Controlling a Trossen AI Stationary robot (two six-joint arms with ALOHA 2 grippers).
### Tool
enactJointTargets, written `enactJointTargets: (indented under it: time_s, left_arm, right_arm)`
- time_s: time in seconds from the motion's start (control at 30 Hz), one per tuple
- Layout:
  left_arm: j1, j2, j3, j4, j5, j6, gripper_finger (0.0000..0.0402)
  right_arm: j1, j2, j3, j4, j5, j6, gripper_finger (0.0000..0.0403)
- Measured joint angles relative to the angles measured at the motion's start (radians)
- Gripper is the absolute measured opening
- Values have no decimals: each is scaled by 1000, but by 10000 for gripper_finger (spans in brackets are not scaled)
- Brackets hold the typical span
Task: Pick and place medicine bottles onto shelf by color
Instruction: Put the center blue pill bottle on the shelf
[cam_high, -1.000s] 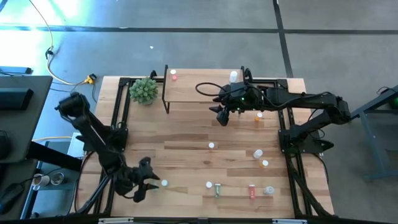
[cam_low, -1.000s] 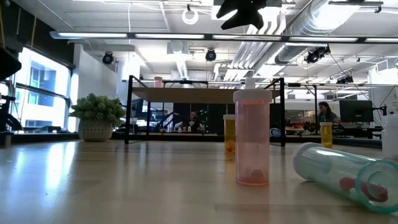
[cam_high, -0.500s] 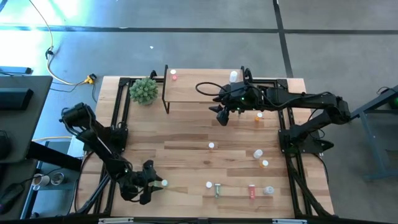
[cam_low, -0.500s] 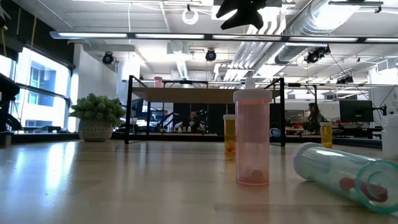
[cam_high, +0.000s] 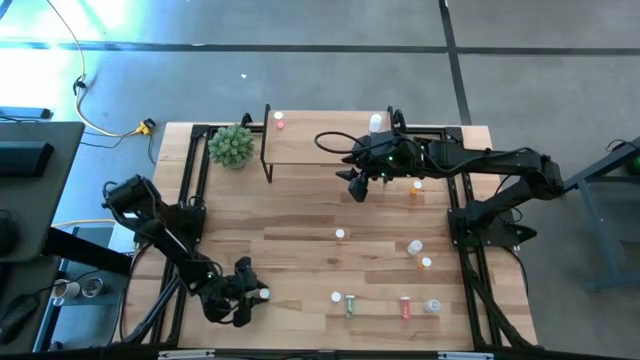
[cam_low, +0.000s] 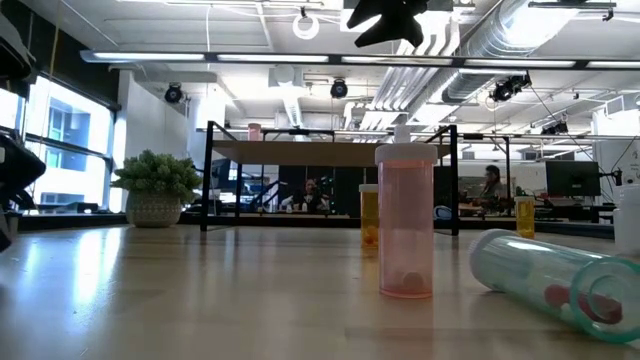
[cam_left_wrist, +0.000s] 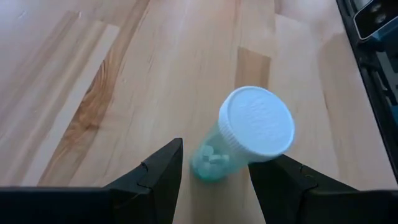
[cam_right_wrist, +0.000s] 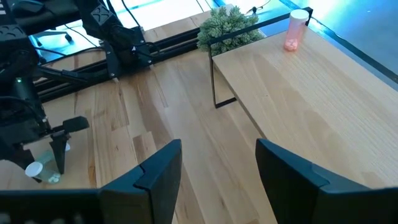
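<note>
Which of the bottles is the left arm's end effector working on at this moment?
The pale green bottle with a white cap at the table's near left, standing between the left end effector's open fingers. The other bottles sit farther right or on the shelf, away from it.

A: What's the room like?
B: Open office, grey concrete floor, exposed ducts and strip lights overhead.
A: Windows?
B: Bright ones on one side; monitors and seated people far back.
</note>
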Motion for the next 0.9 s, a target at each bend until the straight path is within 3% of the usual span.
enactJointTargets:
  time_s: [0.47, 0.73, 0.9]
  left_arm:
    - [11, 11, 0, 19, 10, 9, 89]
    - [21, 11, 1, 42, -14, 12, 88]
    - [81, -20, 15, 45, -4, 94, 88]
  right_arm:
    - [0, 0, 0, 1, 0, 0, 197]
    - [0, 0, 0, 1, -3, 3, 197]
    - [-5, 0, 0, 3, -90, -18, 197]
